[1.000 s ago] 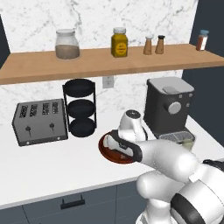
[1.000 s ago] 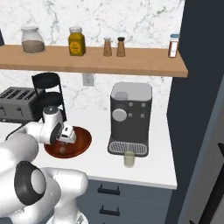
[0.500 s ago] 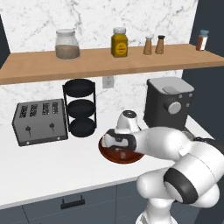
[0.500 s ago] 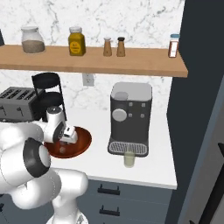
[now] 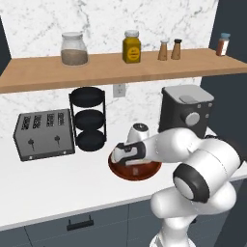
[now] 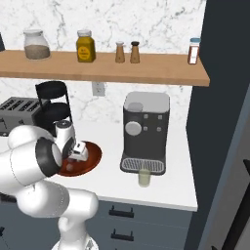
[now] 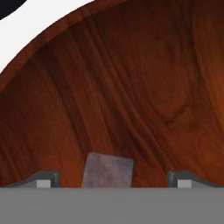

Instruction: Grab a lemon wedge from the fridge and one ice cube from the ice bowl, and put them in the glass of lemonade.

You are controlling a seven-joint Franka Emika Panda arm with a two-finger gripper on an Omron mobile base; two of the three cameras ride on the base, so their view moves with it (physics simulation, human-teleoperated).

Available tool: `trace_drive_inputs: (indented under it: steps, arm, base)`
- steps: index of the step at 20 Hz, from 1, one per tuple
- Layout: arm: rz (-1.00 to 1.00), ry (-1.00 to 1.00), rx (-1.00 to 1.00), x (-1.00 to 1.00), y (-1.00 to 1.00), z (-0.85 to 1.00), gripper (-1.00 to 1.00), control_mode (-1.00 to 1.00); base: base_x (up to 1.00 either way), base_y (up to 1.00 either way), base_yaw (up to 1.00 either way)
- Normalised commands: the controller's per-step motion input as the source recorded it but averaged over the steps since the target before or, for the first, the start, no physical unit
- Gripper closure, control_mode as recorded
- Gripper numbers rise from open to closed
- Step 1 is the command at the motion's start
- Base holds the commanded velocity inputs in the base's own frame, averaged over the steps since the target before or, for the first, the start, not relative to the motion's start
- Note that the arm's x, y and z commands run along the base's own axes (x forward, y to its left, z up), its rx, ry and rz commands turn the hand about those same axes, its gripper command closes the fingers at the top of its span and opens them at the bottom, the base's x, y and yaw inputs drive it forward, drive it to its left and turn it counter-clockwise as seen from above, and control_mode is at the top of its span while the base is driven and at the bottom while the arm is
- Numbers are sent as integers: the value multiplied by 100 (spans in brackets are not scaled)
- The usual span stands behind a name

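Two items to deliver: as far as I can see, neither is in the glass yet.
Hand: my gripper (image 7: pixel 112 179) is down inside the ice bowl (image 7: pixel 144 87), jaws spread wide, nothing held.
Ice cube: a pale cube (image 7: pixel 108 170) lies on the bowl floor between my fingertips (image 7: pixel 44 178), with a gap on either side.
Bowl: it sits on the counter (image 5: pixel 53 181), between the black tiered rack (image 5: pixel 88 120) and the coffee machine (image 6: pixel 145 132).
Glass: the lemonade (image 6: pixel 144 177) stands in front of the machine, well apart from the bowl.
Lemon wedge: I cannot tell where it is.
Left, I judge: close on the cube, carry it to the glass, then see to the wedge.
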Motion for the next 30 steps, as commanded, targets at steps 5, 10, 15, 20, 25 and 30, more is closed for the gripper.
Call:
trace_drive_inputs:
  steps: [5, 10, 15, 20, 25, 30]
  arm:
    - [-1, 3, 0, 4, 0, -13, 100, -100]
    - [-6, 5, 0, -4, 0, -1, 100, -100]
    - [-6, -3, 0, -13, -8, 25, 100, -100]
    - [-1, -12, -2, -38, -56, 55, 100, -100]
    - [0, -12, -7, -47, -72, 56, 100, -100]
    - [0, -3, -19, -31, -83, 52, 100, -100]
  base:
    - [0, 0, 0]
    - [0, 0, 0]
    - [0, 0, 0]
    - [0, 0, 0]
    - [0, 0, 0]
    - [0, 0, 0]
